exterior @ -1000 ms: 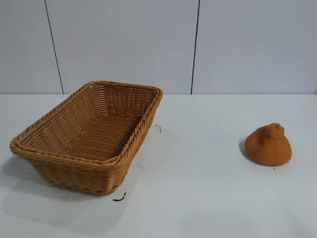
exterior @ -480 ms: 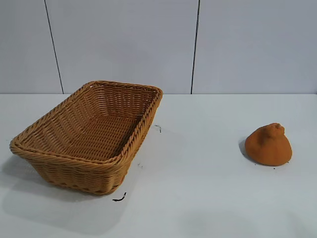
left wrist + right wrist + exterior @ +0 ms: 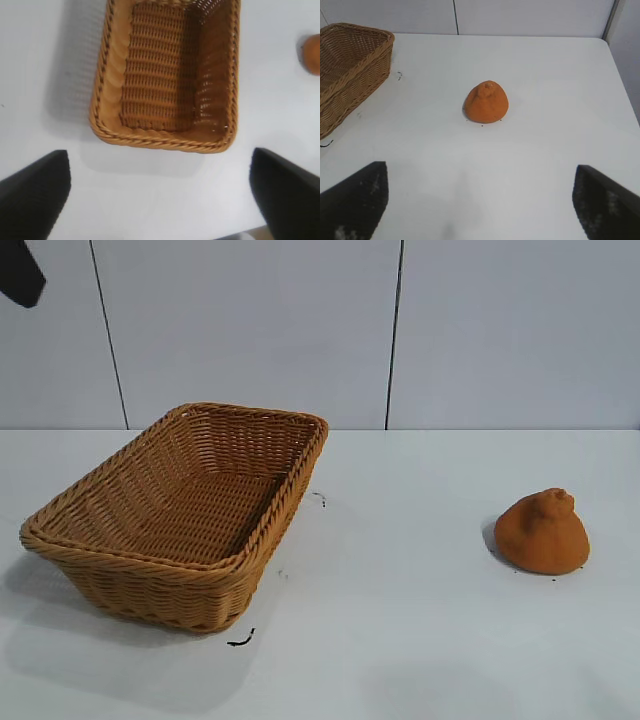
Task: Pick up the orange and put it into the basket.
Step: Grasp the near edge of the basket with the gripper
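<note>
The orange (image 3: 542,532) is a dull-orange, pear-like lump sitting on the white table at the right, also in the right wrist view (image 3: 486,102). The tan wicker basket (image 3: 95,545) stands empty at the left. My left gripper (image 3: 160,192) hangs high over the table just outside the basket's (image 3: 165,142) short rim, open and empty; the orange (image 3: 312,54) shows far off at that view's edge. My right gripper (image 3: 480,200) is open and empty above bare table, well short of the orange. A black part of the left arm (image 3: 20,272) shows in the exterior view's top left corner.
A small black mark (image 3: 240,641) lies on the table by the basket's front corner. Grey wall panels (image 3: 400,330) close the back. Open white table (image 3: 400,570) lies between basket and orange. The table's side edge (image 3: 622,90) runs beyond the orange.
A black part of the left arm has come into the exterior view's top left corner. The orange and the basket have not moved.
</note>
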